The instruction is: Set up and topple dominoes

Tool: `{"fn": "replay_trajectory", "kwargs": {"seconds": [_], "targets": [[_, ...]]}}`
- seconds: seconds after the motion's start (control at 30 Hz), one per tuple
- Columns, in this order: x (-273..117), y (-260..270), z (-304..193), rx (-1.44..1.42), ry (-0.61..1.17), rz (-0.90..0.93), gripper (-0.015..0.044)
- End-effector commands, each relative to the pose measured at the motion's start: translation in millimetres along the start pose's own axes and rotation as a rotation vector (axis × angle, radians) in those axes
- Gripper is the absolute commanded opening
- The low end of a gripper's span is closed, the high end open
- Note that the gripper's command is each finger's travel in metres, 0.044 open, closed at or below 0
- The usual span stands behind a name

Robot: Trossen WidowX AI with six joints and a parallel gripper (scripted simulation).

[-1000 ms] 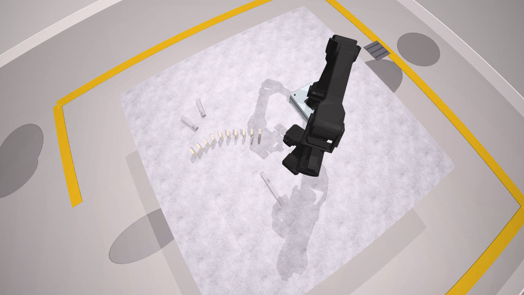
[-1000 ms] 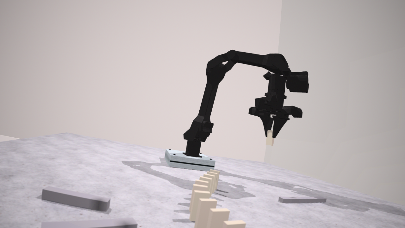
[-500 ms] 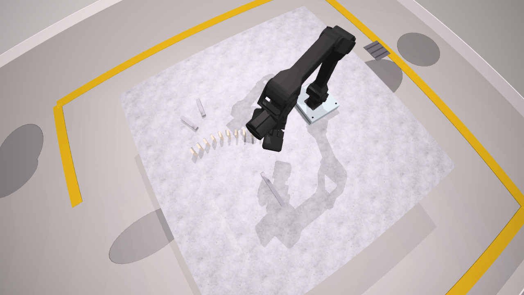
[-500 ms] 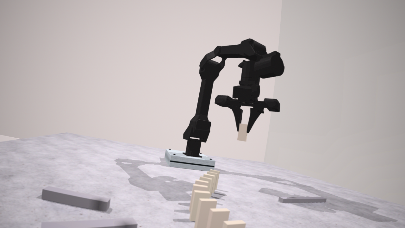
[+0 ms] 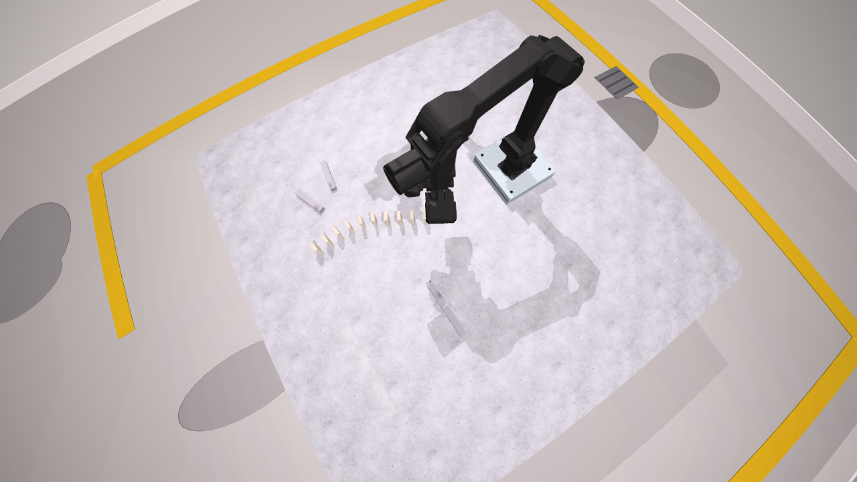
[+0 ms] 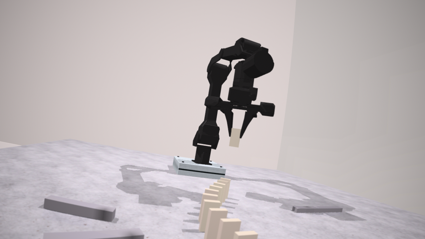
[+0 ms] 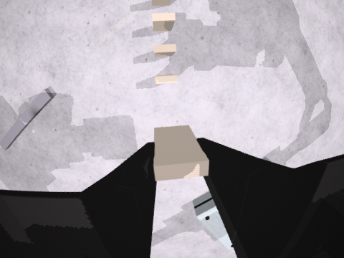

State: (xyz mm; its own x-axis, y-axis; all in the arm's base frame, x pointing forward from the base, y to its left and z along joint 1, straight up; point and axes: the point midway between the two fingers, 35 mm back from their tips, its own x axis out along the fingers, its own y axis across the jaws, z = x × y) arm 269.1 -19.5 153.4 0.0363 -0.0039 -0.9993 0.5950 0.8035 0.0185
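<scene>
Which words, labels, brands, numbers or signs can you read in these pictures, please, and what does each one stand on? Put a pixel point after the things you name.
None: no readable text shows on the arm (image 5: 506, 77) (image 6: 218, 74), its base plate (image 5: 509, 193) (image 6: 202, 171) (image 7: 206, 204), the dominoes or the grey bars.

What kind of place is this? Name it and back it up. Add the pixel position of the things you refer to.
Probably a robot test cell: a black arm (image 5: 506, 77) (image 6: 218, 74) bolted to a metal base plate (image 5: 543, 173) (image 6: 202, 171), and yellow floor tape (image 5: 109, 258) around the table (image 5: 359, 383) (image 6: 59, 166).
</scene>
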Motion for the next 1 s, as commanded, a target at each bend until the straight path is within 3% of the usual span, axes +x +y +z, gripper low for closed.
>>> {"fn": "replay_trajectory", "kwargs": {"seconds": [0.0, 0.73, 0.97], "targets": [[17.7, -0.6, 0.6, -0.005, 0.011, -0.008, 0.0107], [121.3, -3.3, -3.5, -0.005, 0.012, -0.009, 0.0107], [127.7, -4.3, -5.0, -0.005, 0.012, -0.009, 0.0107]]}}
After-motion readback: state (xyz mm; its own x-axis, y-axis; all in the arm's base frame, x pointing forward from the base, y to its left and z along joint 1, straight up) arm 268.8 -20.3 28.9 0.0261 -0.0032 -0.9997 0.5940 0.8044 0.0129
